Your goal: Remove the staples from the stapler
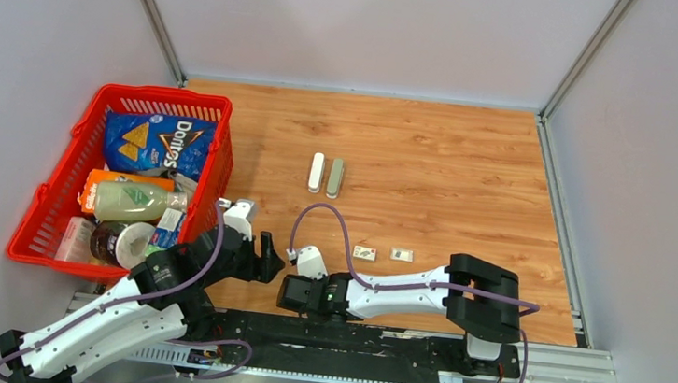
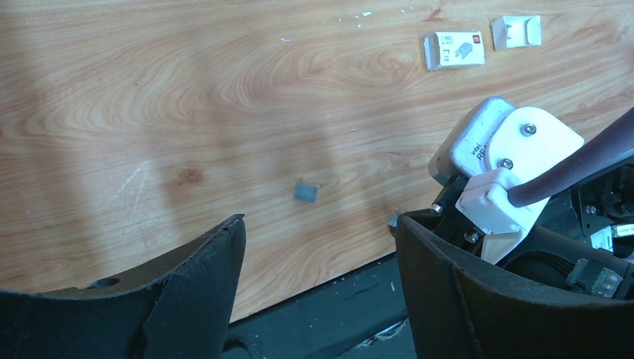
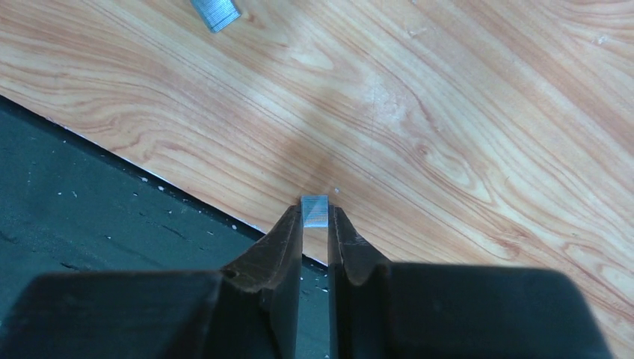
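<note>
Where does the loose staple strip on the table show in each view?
Top external: too small to make out.
Left wrist: loose staple strip centre frame, on bare wood.
Right wrist: the strip at top edge, left of centre.
Shared landmark: the table's near edge against the black rail.

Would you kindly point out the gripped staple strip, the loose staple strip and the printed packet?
gripped staple strip (image 3: 315,210): right wrist view, its exposed top face.
loose staple strip (image 2: 305,193): left wrist view, its centre.
printed packet (image 2: 454,50): left wrist view, its printed face.

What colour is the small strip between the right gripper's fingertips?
Silvery grey staple strip; clearest in the right wrist view.
</note>
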`<act>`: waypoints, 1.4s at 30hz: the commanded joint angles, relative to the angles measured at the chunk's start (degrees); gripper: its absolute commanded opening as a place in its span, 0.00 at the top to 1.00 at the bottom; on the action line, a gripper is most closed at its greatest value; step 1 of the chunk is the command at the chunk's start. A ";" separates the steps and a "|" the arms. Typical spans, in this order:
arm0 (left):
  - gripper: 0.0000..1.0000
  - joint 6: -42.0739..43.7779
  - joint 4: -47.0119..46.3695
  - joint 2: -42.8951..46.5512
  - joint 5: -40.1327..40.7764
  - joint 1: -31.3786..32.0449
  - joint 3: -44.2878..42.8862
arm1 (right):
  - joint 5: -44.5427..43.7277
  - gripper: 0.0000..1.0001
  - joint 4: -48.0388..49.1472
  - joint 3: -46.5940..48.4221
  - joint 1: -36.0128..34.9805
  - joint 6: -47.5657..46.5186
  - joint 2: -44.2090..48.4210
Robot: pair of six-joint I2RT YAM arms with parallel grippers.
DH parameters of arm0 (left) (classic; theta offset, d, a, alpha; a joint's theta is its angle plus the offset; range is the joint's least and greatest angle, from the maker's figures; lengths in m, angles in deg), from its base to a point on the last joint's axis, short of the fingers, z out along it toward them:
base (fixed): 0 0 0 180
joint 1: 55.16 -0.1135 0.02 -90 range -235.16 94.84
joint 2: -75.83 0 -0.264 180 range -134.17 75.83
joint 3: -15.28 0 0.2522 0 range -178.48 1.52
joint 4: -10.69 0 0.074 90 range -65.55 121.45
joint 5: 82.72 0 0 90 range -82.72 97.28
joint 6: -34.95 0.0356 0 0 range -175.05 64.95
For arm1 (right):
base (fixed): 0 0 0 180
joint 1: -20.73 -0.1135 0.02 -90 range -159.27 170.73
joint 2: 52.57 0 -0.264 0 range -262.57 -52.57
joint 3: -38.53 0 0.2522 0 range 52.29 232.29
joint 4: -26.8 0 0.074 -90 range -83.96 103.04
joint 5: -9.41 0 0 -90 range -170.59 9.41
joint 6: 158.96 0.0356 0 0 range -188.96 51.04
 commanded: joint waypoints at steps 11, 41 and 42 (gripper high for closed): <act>0.19 -0.46 -3.65 -1.99 -1.09 0.24 -0.83 | -5.73 0.86 -4.19 -4.56 4.81 1.78 9.98; 0.19 0.95 -11.03 -7.97 -4.87 0.06 0.49 | -0.98 0.84 -0.94 -18.99 37.24 -7.89 25.82; 0.19 0.95 -11.47 -7.88 -5.05 0.23 0.66 | -0.98 0.84 -0.59 -18.99 37.68 -7.89 25.11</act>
